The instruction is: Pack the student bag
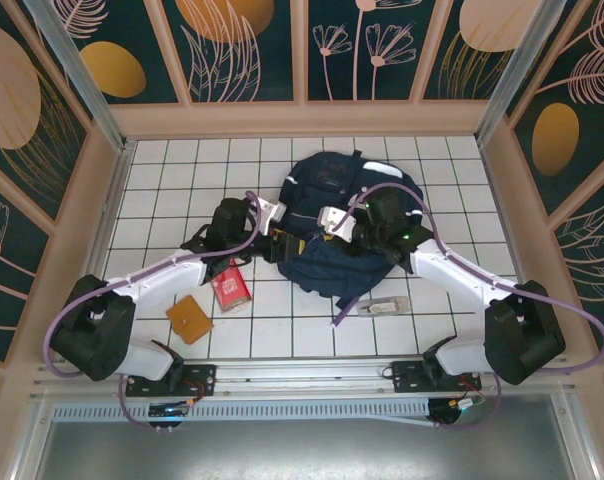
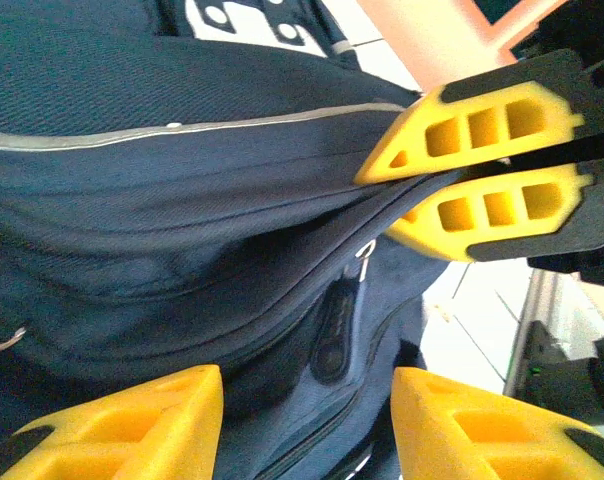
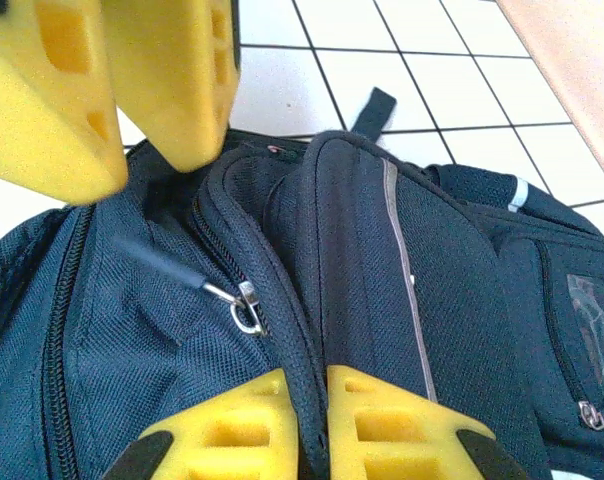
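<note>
Right hand point(image 3: 310, 405) is pinched shut on a raised zipper ridge of the student bag point(image 1: 332, 175), navy fabric squeezed between its two yellow fingers. Left hand point(image 2: 307, 395) is half spread and grips nothing; its fingers stand either side of a dark zipper pull point(image 2: 334, 330) on the bag's front, just beside the right hand's closed tips. Both hands meet over the bag's left half, reaching in from opposite sides. The bag lies on the white tiled bench point(image 1: 182, 180), at mid-width and toward the far side, its upper end near the back wall point(image 1: 302, 118). Bare tiles stay free at the far left, down the right side and along the near rail. A red packet point(image 1: 230, 288) lies just under the left forearm, an orange-brown square point(image 1: 189, 320) nearer the left base, and a small pale item point(image 1: 387, 305) just in front of the bag. A white patch point(image 2: 252, 20) on the bag carries dark marks, too cropped to read; the packet's label is too small to read.
</note>
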{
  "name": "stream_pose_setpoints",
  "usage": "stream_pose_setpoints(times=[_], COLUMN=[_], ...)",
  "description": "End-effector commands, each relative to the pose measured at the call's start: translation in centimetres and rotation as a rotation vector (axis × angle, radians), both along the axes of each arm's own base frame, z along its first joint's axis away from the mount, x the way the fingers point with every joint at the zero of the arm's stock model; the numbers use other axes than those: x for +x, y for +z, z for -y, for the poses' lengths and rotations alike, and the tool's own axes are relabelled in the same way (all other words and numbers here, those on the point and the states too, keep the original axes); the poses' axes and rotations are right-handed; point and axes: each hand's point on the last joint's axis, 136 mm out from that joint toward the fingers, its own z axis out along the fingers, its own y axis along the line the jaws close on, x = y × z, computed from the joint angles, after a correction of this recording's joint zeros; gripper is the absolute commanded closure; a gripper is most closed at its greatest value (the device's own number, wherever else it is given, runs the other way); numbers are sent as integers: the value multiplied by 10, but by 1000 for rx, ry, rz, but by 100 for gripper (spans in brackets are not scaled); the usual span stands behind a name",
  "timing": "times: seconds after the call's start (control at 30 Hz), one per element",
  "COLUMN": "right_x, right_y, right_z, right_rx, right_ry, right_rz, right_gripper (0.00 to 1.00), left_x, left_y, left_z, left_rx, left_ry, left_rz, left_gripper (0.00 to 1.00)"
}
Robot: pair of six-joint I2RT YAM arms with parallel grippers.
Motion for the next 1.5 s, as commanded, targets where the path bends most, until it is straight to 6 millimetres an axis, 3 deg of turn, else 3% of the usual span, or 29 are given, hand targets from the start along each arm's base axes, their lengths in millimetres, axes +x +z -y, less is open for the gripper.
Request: stream_pose_setpoints(times=[0.0, 0.13, 0.3, 0.47, 0.67, 1.07, 1.27, 1.47], right_x=[-8, -4, 3, 16, 19, 11, -3, -9], right_y=[30, 30, 25, 19, 21, 20, 28, 39], right_z=[-16, -18, -17, -13, -17, -33, -40, -43], right_rx=[113, 108, 88, 67, 83, 71, 102, 143], right_ry=[81, 73, 41, -39, -39, 10, 75, 86], right_rz=[20, 4, -15, -28, -42, -47, -44, -45], right_gripper=[100, 100, 100, 100, 100, 100, 100, 100], left_x=[-1, -13, -17, -26, -10, 1, 14, 16], left_y=[13, 3, -9, 8, -1, -26, -48, -71], left_z=[16, 21, 16, 21, 11, 21, 8, 3], left_rx=[-62, -55, -22, -25, 59, 103, 176, 230], left_ry=[-79, -166, -151, -144, 8, 66, 183, 206], left_rz=[-8, -41, -73, -56, -79, -214, -243, -229], left_gripper=[55, 58, 59, 60, 63, 62, 59, 73])
